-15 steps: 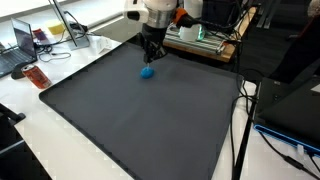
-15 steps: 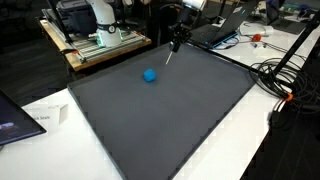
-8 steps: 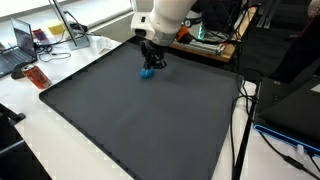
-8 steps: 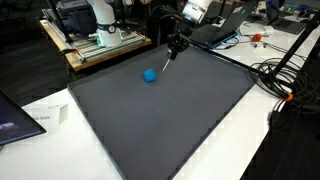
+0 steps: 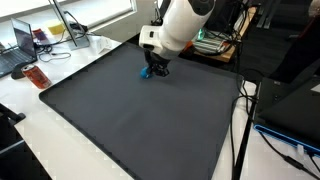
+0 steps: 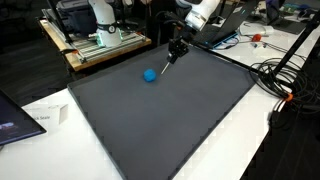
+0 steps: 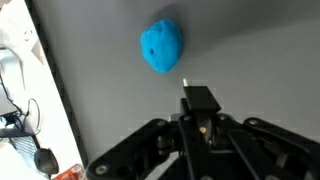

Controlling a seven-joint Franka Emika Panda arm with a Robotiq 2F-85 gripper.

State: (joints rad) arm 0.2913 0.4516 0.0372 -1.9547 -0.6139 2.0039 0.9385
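One small blue ball (image 6: 150, 74) lies on the dark grey mat (image 6: 170, 120), towards its far edge. It is just beside the gripper (image 6: 170, 60) and apart from it. In the wrist view the ball sits just beyond the fingertips (image 7: 200, 98), a little to their left. The fingers look pressed together and hold a thin pale rod.

The mat covers most of a white table (image 5: 60, 140). Around it stand a laptop (image 5: 20, 40), loose cables (image 6: 280, 75) and a rack of equipment (image 6: 100, 40).

The white arm (image 5: 180, 25) reaches in from the far side and leans over the mat, with the gripper pointing down at a slant close above the surface.
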